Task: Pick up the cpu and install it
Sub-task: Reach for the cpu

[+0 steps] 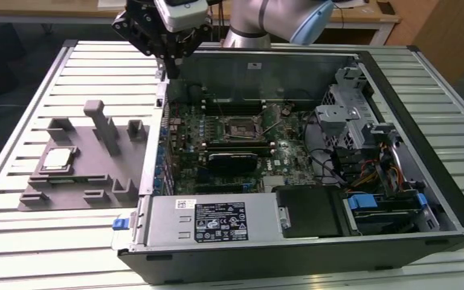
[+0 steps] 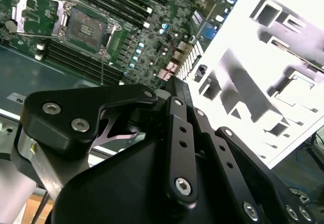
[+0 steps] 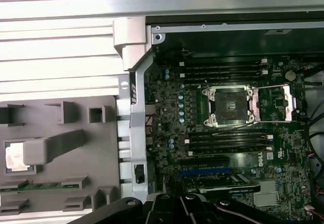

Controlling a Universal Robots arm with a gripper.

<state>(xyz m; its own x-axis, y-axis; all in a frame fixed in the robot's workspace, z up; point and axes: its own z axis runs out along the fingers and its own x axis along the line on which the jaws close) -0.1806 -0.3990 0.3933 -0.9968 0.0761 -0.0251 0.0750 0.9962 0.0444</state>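
We find the cpu (image 1: 57,158) lying flat in a recess of the grey fixture (image 1: 75,184), close to the fixture's edge on the exterior view's left. The fixture rests on the slatted table (image 1: 46,254), just beside the open computer case (image 1: 296,257). The gripper (image 1: 170,69) hangs above the case's far corner, well apart from the cpu, and its jaws are clenched on nothing.

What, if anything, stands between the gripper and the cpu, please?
The fixture's tall grey post rises roughly between the gripper and the cpu; the cpu's top lies uncovered.
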